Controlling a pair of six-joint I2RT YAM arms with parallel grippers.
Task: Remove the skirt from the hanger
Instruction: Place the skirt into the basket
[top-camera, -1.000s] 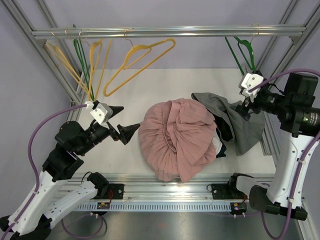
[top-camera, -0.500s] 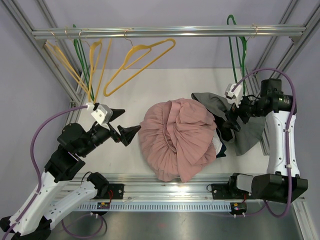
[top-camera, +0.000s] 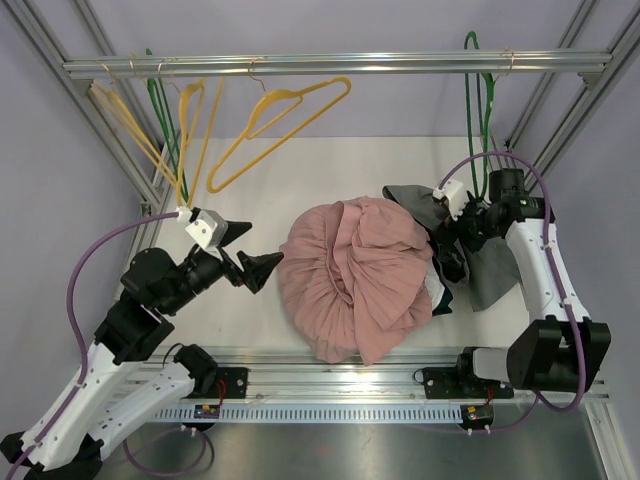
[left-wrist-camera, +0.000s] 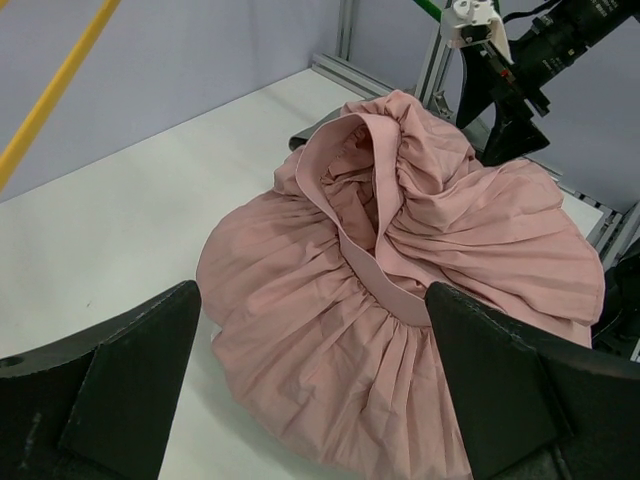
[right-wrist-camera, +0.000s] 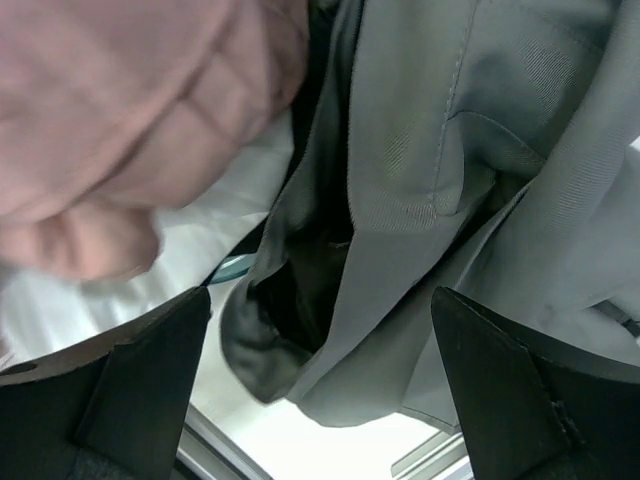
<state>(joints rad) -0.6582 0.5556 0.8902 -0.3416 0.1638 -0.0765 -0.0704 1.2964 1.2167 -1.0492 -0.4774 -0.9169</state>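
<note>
Right gripper (top-camera: 452, 248) swung in over grey garment (top-camera: 495, 265) — it and left gripper (top-camera: 254, 246) gape empty.

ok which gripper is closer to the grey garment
Right. The right gripper hangs directly over the grey garment, jaws open. The left gripper is on the far side of the pink skirt, well away from it.
</note>
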